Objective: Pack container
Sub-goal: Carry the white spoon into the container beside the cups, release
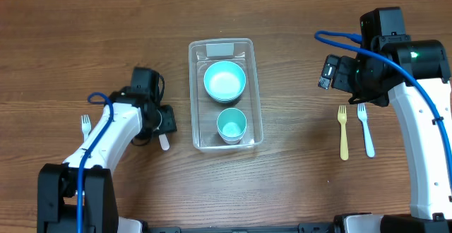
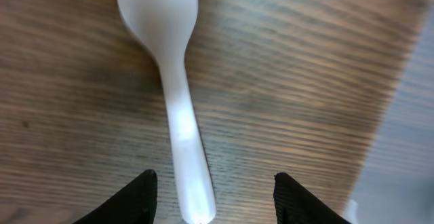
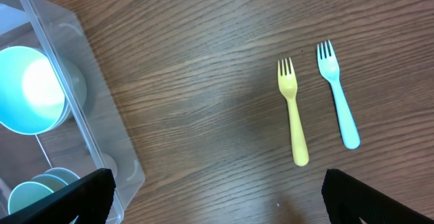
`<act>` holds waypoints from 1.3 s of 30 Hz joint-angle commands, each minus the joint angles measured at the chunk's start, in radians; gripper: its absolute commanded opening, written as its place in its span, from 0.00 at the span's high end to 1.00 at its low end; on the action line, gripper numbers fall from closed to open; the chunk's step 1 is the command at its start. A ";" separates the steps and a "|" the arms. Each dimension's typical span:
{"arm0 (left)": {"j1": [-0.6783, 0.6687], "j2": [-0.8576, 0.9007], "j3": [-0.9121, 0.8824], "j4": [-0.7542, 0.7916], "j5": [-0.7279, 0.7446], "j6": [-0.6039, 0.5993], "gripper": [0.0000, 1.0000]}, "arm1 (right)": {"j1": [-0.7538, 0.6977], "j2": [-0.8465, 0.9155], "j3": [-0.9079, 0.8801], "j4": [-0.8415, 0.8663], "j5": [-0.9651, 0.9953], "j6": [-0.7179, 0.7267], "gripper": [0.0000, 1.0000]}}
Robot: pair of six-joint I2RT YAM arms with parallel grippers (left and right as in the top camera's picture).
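- A small white plastic fork (image 1: 85, 125) lies at the far left of the brown wooden worktop (image 1: 296, 183), apart from everything else.
- The left hand (image 2: 213, 207) hangs low over a white plastic spoon (image 2: 178, 102). Its two black fingers (image 2: 135, 200) stand open on either side of the handle's tip, and the wrist view shows a gap between each finger and the handle. Nothing is gripped.
- The clear rectangular plastic container (image 1: 256, 99) with rounded corners sits at the centre of the worktop, between the two arms, with its whitish label at the far end. A pale blue round bowl (image 1: 224, 80) rests inside near the label, and a smaller teal cup (image 1: 231, 125) stands at the near end.
- The bin looks light, with thin walls that are stiff enough to hold their shape. Its glossy surface is likely to be slick, so the rolled rim along a long side looks like the safest place to pinch it. A push on the wall would probably slide it across the wood.
- The right hand (image 3: 217, 207) hovers between the bin and two forks, with its fingers (image 3: 81, 197) spread wide at the frame's corners and nothing in its grasp.
- A yellow plastic fork (image 3: 293, 115) and a light blue plastic fork (image 3: 338, 95) lie side by side at the right, close together but not touching.
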 commanded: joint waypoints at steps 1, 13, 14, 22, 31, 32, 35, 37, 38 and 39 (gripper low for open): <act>0.002 0.002 -0.049 0.025 -0.015 -0.086 0.45 | -0.004 -0.019 0.023 0.006 0.006 0.000 0.00; 0.002 0.002 -0.182 0.139 -0.014 -0.154 0.48 | -0.004 -0.019 0.023 0.005 0.006 0.000 0.00; 0.002 0.002 -0.185 0.141 -0.015 -0.154 0.50 | -0.004 -0.019 0.023 0.005 0.006 0.000 0.00; 0.002 0.002 -0.187 0.129 -0.013 -0.142 0.75 | -0.004 -0.019 0.023 0.005 0.006 0.000 0.00; 0.002 0.000 -0.093 0.013 -0.013 -0.080 0.77 | -0.004 -0.019 0.023 0.006 0.006 0.000 0.00; 0.002 0.000 -0.064 -0.016 -0.019 -0.076 0.78 | -0.004 -0.019 0.023 0.006 0.006 0.000 0.00; 0.002 0.000 0.021 -0.082 -0.021 -0.055 0.81 | -0.004 -0.019 0.023 0.006 0.006 0.000 0.00; 0.002 0.000 0.074 -0.124 -0.045 -0.054 0.82 | -0.004 -0.019 0.023 0.006 0.006 0.000 0.00; 0.002 0.000 0.093 -0.137 -0.047 -0.051 0.82 | -0.004 -0.019 0.023 0.005 0.006 0.000 0.00; 0.002 0.000 0.112 -0.149 -0.048 -0.051 0.82 | -0.004 -0.019 0.023 0.006 0.006 0.000 0.00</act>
